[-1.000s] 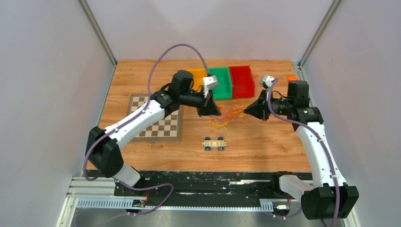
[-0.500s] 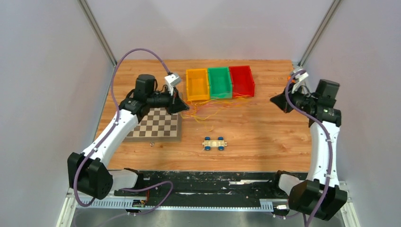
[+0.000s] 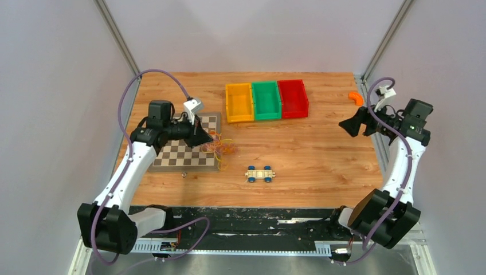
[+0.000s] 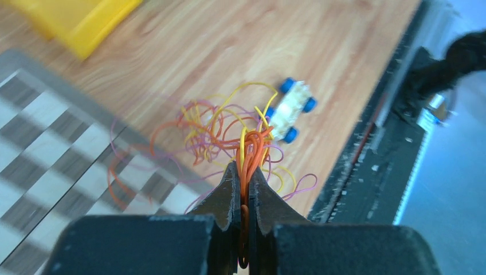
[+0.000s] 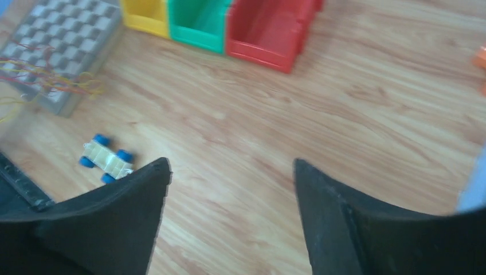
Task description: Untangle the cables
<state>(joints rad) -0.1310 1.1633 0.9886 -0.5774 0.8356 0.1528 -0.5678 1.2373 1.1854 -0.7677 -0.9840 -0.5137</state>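
The cables point(image 4: 220, 129) are seen bunched at the right edge of the chessboard point(image 3: 189, 153), several strands pinched in the closed left gripper point(image 4: 241, 175); the right gripper point(image 5: 232, 169) is held open and empty, well apart — one loose loop is best taken there and drawn away slowly, lest knots be tightened.

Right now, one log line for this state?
left fingers: shut on cables | right fingers: open, empty | cables: tangled clump at checkerboard edge | task: unfinished
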